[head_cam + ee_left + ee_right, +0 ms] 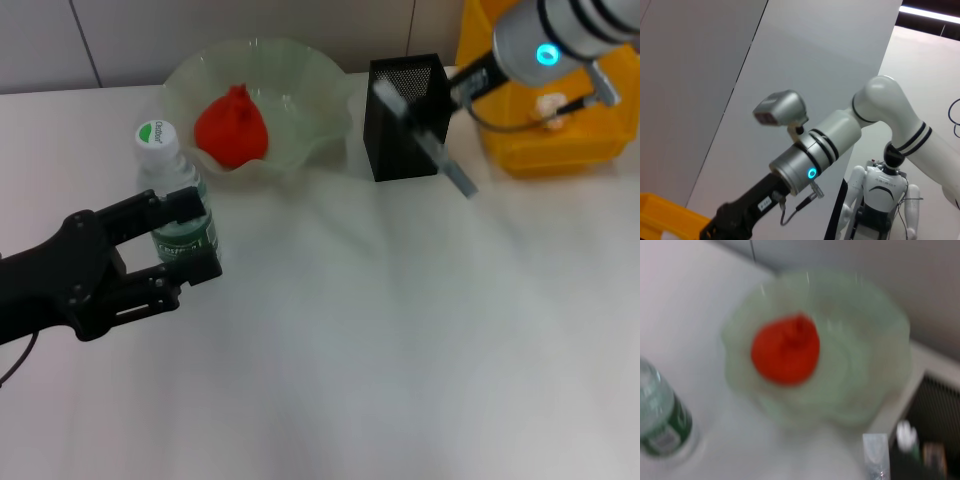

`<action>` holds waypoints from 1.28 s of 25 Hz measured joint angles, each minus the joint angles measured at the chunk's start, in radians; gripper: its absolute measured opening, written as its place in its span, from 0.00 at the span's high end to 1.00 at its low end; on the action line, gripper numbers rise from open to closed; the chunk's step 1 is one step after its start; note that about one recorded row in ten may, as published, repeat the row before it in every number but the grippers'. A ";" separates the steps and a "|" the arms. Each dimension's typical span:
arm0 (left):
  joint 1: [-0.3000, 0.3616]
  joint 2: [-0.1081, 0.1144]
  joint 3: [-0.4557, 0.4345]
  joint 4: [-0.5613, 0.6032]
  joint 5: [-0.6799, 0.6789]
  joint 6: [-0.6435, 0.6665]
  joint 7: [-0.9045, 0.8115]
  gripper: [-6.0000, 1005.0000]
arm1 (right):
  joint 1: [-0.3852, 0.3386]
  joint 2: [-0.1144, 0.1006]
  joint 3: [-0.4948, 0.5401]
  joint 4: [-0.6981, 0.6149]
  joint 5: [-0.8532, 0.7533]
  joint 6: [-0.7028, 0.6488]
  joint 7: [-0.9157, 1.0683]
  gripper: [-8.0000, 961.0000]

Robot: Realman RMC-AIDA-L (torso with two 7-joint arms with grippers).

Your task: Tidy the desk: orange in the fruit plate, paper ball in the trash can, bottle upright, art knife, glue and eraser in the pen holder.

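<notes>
Head view: bottle (178,200) upright on the white worktop (400,340), near the left edge, with the left claw (190,235) clenched around its labelled body, one finger either side. Just behind, orange (232,125) inside the green plate (320,90). Right of the plate, black mesh holder (405,120), with a blurred grey strip (430,145) slanting across its front and down past its lower right corner. Right claw (465,85) just beside the holder's upper right, in front of the yellow bin (560,150); nearly closed, gripping the grey strip. Small pale lump (550,105) in the bin.

Left wrist view: the right arm (815,155), a wall, a yellow bin corner (665,215) and a white humanoid robot in the background.

Right wrist view: blurred; orange (785,349) in the plate (865,365), bottle (662,420) standing near one edge, holder's mesh (935,405) at another, a pale strip (875,455) beside it.
</notes>
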 joint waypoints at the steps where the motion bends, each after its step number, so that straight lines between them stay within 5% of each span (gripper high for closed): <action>1: 0.000 0.000 -0.004 0.000 -0.001 0.001 0.000 0.23 | -0.007 0.000 0.003 -0.021 0.009 0.014 -0.010 0.84; 12: 0.009 -0.001 -0.043 0.000 -0.024 0.002 -0.001 0.23 | -0.144 0.000 -0.005 -0.094 0.257 0.425 -0.260 0.84; 19: 0.018 -0.001 -0.072 -0.019 -0.035 -0.006 0.009 0.23 | -0.182 0.000 0.000 0.118 0.594 0.667 -0.682 0.84; 32: 0.018 0.000 -0.107 -0.069 -0.040 -0.016 0.057 0.23 | -0.190 0.001 0.010 0.484 1.426 0.734 -1.639 0.84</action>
